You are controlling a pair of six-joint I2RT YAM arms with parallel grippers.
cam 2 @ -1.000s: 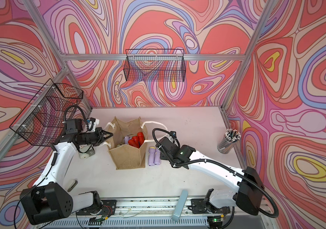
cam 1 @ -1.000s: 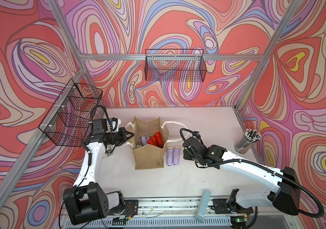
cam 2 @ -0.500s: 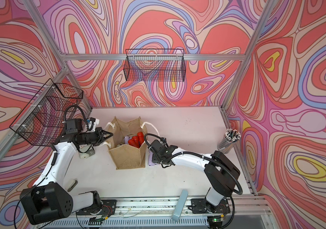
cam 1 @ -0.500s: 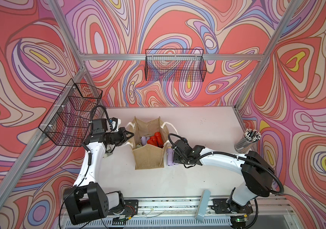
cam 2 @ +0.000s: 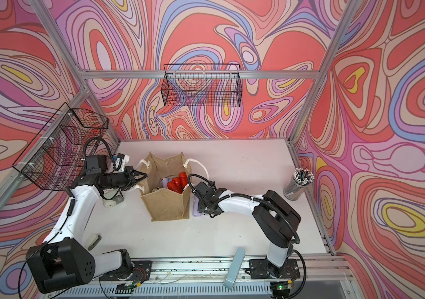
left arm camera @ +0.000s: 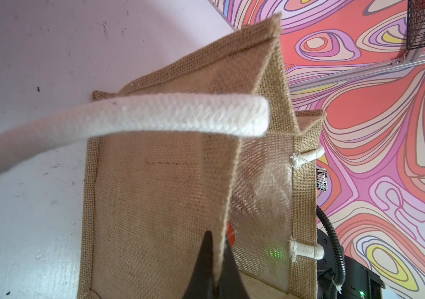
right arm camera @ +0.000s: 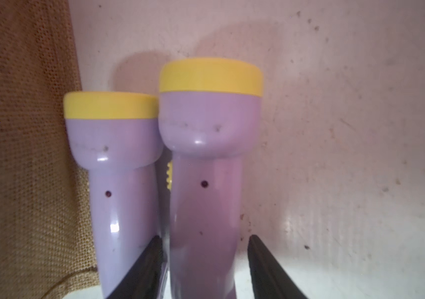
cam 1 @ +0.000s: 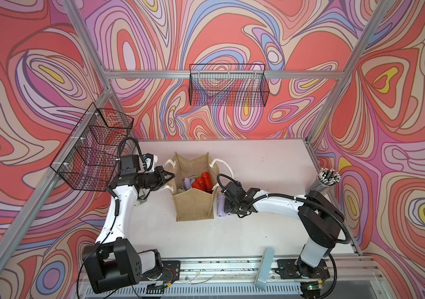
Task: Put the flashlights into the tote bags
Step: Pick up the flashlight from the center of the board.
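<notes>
**Robotics laboratory test cell, seen from above in both top views.** An aluminium frame (cam 1: 154, 74) of extruded bars encloses the cell. Wall panels (cam 1: 38, 77) printed with red, lilac and yellow swirls fill its left, rear and right sides. At the lower edge of the frame, a left arm (cam 1: 122, 207) and a right arm (cam 1: 276, 205), both white and black, stand on a metal mounting rail (cam 1: 219, 265). Beside it are exposed wiring and a circuit board (cam 1: 309, 286) with a green light. A scuffed white surface (cam 1: 258, 165) fills the centre. A rear wire basket (cam 1: 228, 85) hangs at upper centre and a side wire basket (cam 1: 92, 150) at centre left. Loose items are a jute tote bag (cam 1: 193, 207), plastic flashlights (cam 1: 201, 181), and a cup of rods (cam 1: 328, 178) at the right.
</notes>
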